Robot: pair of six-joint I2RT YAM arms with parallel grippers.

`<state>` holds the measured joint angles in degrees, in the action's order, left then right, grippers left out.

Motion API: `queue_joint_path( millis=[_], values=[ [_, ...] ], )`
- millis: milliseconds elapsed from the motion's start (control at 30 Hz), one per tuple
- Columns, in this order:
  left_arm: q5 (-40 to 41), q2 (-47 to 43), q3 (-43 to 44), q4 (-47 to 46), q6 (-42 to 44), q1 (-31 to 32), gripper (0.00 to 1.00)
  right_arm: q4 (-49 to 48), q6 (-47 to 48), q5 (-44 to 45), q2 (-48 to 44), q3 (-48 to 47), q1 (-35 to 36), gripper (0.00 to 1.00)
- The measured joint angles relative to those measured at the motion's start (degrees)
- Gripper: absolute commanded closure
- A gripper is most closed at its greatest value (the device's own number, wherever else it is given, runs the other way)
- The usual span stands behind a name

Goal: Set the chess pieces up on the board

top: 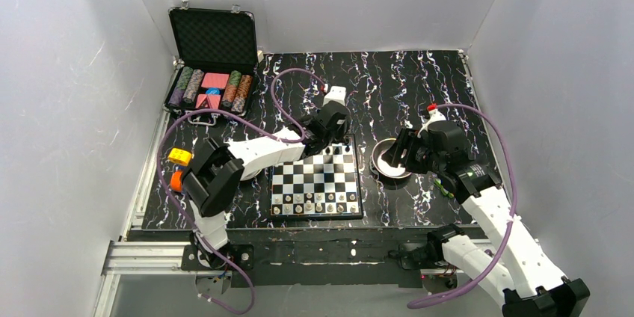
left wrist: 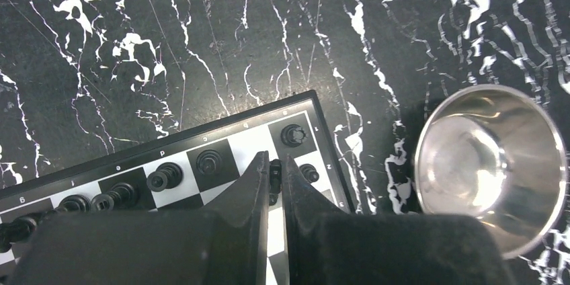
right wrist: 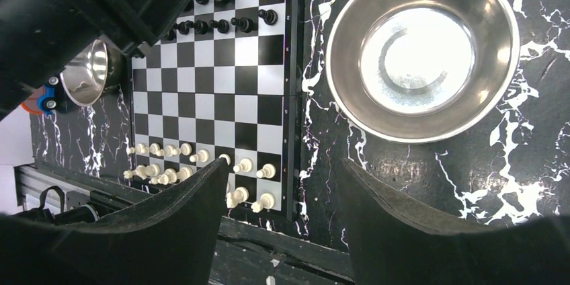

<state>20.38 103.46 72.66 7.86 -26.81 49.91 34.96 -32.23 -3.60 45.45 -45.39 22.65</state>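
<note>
The board (top: 321, 179) lies in front of the arm bases, with white chess pieces (top: 314, 201) along its two near rows and black chess pieces (top: 340, 151) at the far edge. My left gripper (left wrist: 274, 159) is shut on a black piece (left wrist: 275, 172) just above a square near the board's (left wrist: 252, 144) far right corner, beside other standing black pieces (left wrist: 293, 135). My right gripper (right wrist: 281, 164) is open and holds nothing, right of the board (right wrist: 222, 83) near the white pieces (right wrist: 265, 171).
An empty steel bowl (right wrist: 423, 50) stands on the mat right of the board, under the right wrist (top: 434, 145). A second steel bowl (right wrist: 87, 73) sits left of the board. An open black case with poker chips (top: 213, 85) is at the back left.
</note>
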Motion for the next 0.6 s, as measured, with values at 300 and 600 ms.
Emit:
queue_joint_path(
  millis=[300, 600],
  values=[
    [1.81, 3.13, -0.09, -1.16, 2.1, 0.0, 1.0, 0.04, -0.52, -1.62, -0.66, 0.31, -0.94, 0.32],
    [1.75, 5.73, -0.09, -1.51, 2.38, 0.0, 1.0, -0.35, -0.66, -3.04, -1.09, 1.86, -1.25, 0.32]
  ],
)
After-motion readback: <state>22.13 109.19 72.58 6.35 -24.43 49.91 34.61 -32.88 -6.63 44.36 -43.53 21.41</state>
